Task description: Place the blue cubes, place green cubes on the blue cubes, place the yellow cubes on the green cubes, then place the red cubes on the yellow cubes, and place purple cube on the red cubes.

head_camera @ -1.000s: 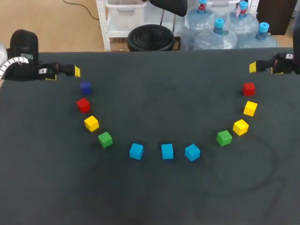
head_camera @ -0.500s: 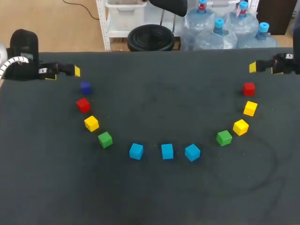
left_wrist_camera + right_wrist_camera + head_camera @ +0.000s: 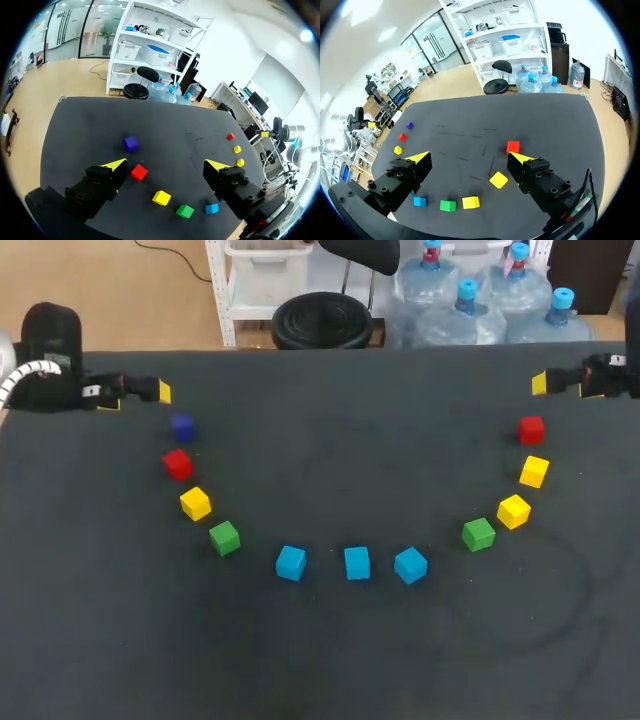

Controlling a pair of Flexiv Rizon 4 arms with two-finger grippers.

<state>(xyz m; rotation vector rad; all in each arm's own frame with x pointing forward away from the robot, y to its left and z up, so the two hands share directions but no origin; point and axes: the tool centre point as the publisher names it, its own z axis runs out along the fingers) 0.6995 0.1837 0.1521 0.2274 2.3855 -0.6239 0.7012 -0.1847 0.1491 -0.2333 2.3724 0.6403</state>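
- My left claw (image 3: pixel 137 397) hung over the far left corner of the dark table (image 3: pixel 330 440). Its yellow-tipped fingers were spread wide, with nothing between them.
- My right claw (image 3: pixel 565 388) hung over the far right corner, also spread wide and holding nothing.
- All eleven cubes lay singly on the table in a U-shaped arc that opened toward the far edge. None sat on another.
- The purple cube (image 3: pixel 182 425) was at the arc's left end, near my left claw.
- From there, down the left side, lay the left red cube (image 3: pixel 177 464), the left yellow cube (image 3: pixel 195 503) and the left green cube (image 3: pixel 224 537).
- Three made the bottom of the arc, each apart from the next: the left blue cube (image 3: pixel 290 562), the middle blue cube (image 3: pixel 357 563) and the right blue cube (image 3: pixel 410 565).
- Up the right side lay the right green cube (image 3: pixel 478 533), with the lower yellow cube (image 3: pixel 513 511) just beside it.
- Beyond those were the upper yellow cube (image 3: pixel 534 471) and the right red cube (image 3: pixel 531 429), the last near my right claw.
- From my left wrist, the purple cube showed ahead of my fingers, and the left red cube showed close by one fingertip.
- From my right wrist, the right red cube showed close by one fingertip.
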